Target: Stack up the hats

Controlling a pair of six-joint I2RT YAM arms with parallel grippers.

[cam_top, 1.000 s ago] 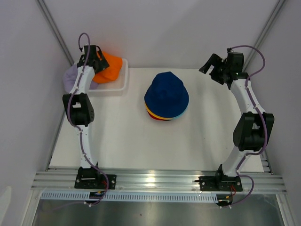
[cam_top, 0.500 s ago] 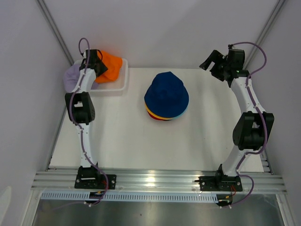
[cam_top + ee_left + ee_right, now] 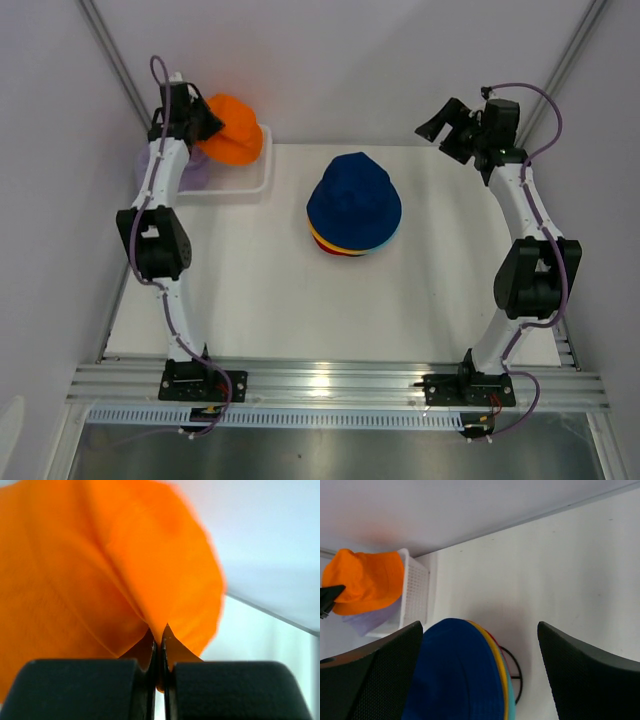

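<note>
Moved: left pincer (image 3: 161, 652) clamped onto orange hat (image 3: 232, 132), raised at upper left.
Right pincer (image 3: 443, 122): released, empty.

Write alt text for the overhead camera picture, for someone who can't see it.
The left gripper pinches an orange hat above a white basket holding a lavender hat. Mid-table, a navy hat tops a stack; the right gripper hangs open.
</note>
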